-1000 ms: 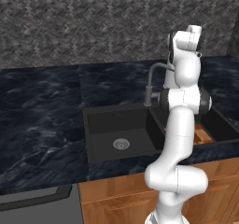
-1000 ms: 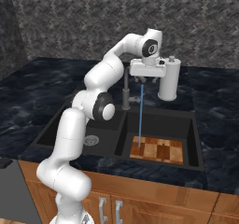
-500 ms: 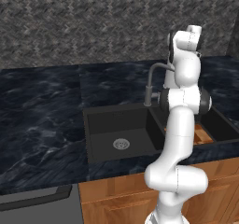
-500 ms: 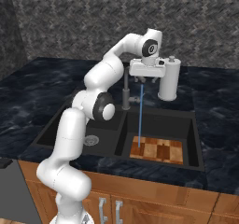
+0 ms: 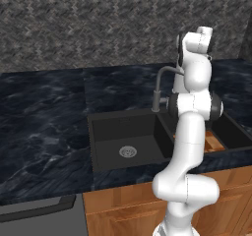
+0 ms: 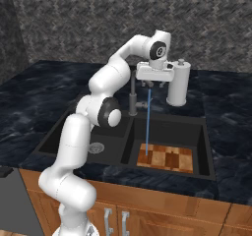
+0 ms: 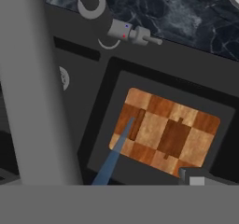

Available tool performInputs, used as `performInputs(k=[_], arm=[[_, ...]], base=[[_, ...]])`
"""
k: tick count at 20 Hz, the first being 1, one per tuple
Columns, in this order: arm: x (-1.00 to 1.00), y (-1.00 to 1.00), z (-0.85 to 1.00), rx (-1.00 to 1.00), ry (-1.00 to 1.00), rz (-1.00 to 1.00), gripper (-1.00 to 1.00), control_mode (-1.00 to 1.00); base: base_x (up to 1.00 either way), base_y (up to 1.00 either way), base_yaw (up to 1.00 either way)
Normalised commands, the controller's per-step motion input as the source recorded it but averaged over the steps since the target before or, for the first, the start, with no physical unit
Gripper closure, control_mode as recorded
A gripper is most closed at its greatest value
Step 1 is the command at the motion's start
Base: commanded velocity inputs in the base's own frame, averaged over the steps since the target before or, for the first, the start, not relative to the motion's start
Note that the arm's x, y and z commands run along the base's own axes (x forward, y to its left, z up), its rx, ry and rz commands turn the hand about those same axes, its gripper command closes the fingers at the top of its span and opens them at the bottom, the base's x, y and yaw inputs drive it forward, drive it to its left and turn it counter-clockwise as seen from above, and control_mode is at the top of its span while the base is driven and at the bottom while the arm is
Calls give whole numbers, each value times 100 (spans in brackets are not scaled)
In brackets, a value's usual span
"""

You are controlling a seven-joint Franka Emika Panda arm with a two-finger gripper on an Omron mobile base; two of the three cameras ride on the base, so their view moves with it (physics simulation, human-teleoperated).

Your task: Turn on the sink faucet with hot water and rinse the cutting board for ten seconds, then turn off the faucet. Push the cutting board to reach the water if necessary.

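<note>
A small rectangular wooden cutting board (image 6: pixel 166 157) of orange-brown blocks lies flat in the right basin of the matte black sink (image 6: pixel 206 146), directly below the gripper (image 6: pixel 155 84). Whether the claw is open cannot be told. The right base view shows a thin light-blue water stream (image 6: pixel 148 122) striking the board's left end; the hand view shows the grey faucet's (image 7: pixel 32 87) small lever.

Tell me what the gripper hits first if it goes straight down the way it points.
Probably the cutting board on the sink floor, directly below the gripper. The water runs close beside that line; depth is unclear.
</note>
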Motion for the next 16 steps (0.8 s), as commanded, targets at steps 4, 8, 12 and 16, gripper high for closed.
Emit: performInputs(k=[4,8,12,16], arm=[[0,0,0,0,0,0,-100,-100],[0,0,0,0,0,0,-100,-100],[0,0,0,0,0,0,-100,-100],[0,0,0,0,0,0,-100,-100]], base=[[0,0,0],[0,0,0],[0,0,0],[0,0,0]])
